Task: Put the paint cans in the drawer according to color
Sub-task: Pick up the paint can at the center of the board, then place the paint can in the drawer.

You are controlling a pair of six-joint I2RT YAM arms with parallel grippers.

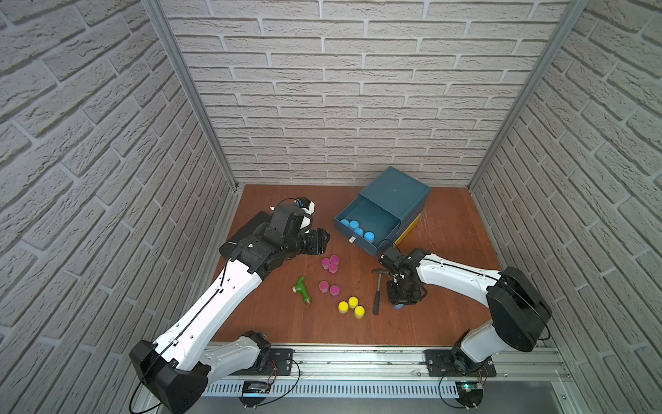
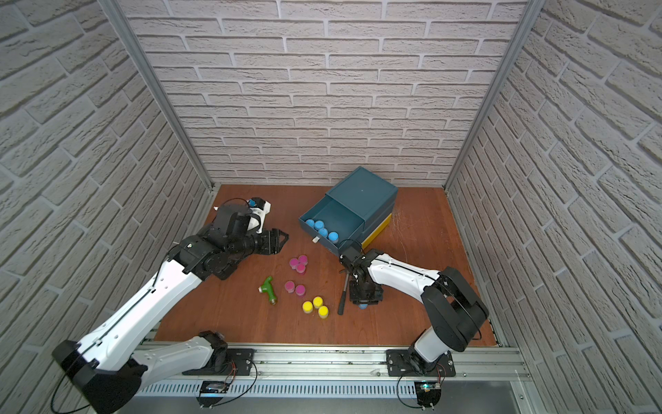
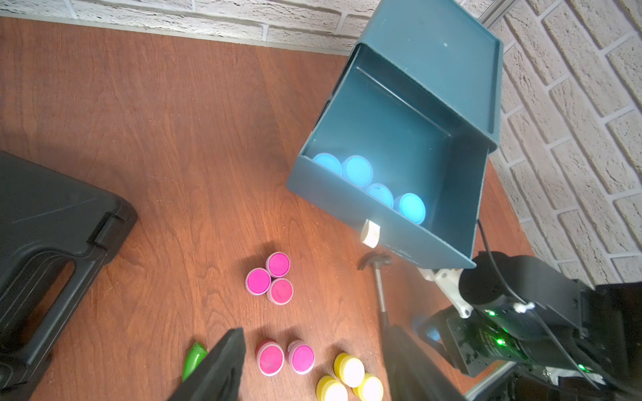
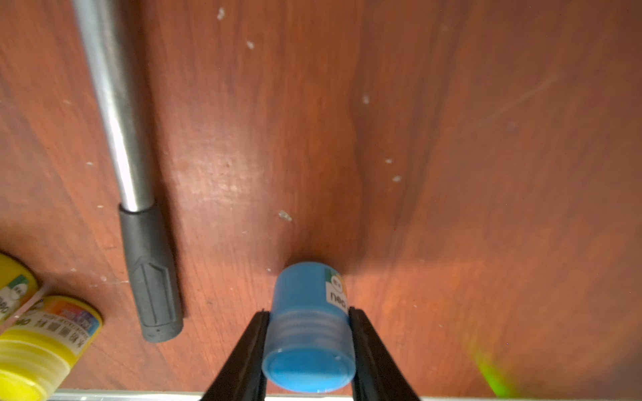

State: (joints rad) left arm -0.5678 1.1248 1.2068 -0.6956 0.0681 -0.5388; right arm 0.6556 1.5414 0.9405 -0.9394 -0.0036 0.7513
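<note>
The table (image 4: 486,139) is reddish wood-grain board, smooth with a soft sheen, flecked with pale specks and faint scratches. The hammer (image 4: 114,104) has a bright polished metal shaft and a matt black rubbery grip. At its three o'clock, the blue can (image 4: 309,333) is smooth translucent plastic with a ridged, glossy lid and a paper label. The yellow cans (image 4: 45,333), at the hammer's nine o'clock, look alike. The pink cans (image 3: 269,279) have glossy lids. The drawer (image 3: 347,208), at the table's one o'clock, is matt teal plastic. The case (image 3: 45,225), at ten o'clock, is black grained plastic. The fitting (image 1: 302,289) is glossy green plastic. The walls (image 1: 358,89) are rough, matt brick-look, and the rail (image 1: 358,362) at six o'clock is bare metal.
</note>
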